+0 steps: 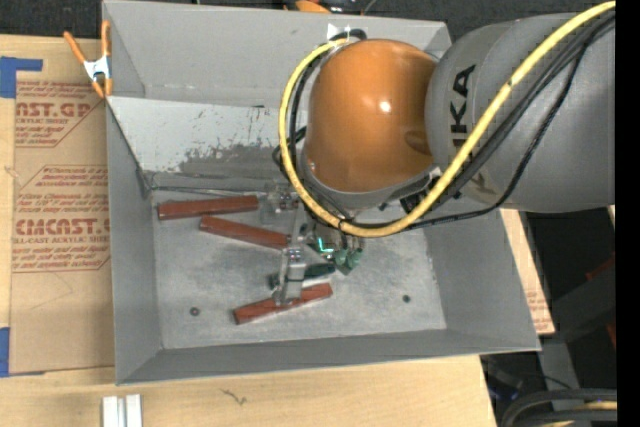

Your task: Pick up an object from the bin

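the thing in play is a flat reddish-brown stick (pixel 257 312) lying on the floor of the bin (pixel 128 235), toward the front edge and a little left of centre. its long axis runs left to right across the view, with the right end tipped slightly toward the back wall. the gripper (pixel 291 286) sits directly on top of it, just right of the stick's middle, so the stick runs out from under the tool mostly to the left and only a short way to the right. from this angle i can't tell whether the jaws are wide or closed, or whether they straddle the stick's narrow width, and i judge that is what a lift turns on. two more sticks of the same colour lie apart from it, further back: one (pixel 245 234) slanted near the gripper, one (pixel 208 208) by the back wall. the arm's orange cover (pixel 365 115) hangs over the bin's right half.
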{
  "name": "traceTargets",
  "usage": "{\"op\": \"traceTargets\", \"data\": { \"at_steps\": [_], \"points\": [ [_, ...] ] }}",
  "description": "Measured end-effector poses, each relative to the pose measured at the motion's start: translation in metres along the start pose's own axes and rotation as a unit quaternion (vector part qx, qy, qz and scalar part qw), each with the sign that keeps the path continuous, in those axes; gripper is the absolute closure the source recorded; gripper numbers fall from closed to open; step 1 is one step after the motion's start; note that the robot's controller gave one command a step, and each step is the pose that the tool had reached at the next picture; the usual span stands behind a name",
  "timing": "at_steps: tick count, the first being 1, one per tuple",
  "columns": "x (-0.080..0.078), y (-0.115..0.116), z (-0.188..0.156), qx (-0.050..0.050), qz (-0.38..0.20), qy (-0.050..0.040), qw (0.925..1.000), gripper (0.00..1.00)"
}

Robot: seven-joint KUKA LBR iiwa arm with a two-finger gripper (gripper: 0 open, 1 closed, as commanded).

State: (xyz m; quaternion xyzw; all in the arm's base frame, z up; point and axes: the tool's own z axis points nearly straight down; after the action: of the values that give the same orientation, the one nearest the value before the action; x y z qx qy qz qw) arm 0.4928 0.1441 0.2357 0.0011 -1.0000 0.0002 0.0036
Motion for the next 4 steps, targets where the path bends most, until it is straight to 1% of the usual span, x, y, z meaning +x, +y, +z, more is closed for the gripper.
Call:
{"op": "traceTargets", "data": {
  "at_steps": [1,2,3,4],
  "points": [
    [-0.086,0.003,0.078,-0.001,0.109,-0.0029,0.994,0.0],
    [-0.099,0.023,0.167,-0.001,0.21,-0.0033,0.9778,0.0],
    [-0.102,0.022,0.161,-0.003,0.21,-0.0068,0.9777,1.0],
    [-0.103,0.043,0.046,-0.004,0.223,-0.0076,0.9748,1.0]
  ]
}}
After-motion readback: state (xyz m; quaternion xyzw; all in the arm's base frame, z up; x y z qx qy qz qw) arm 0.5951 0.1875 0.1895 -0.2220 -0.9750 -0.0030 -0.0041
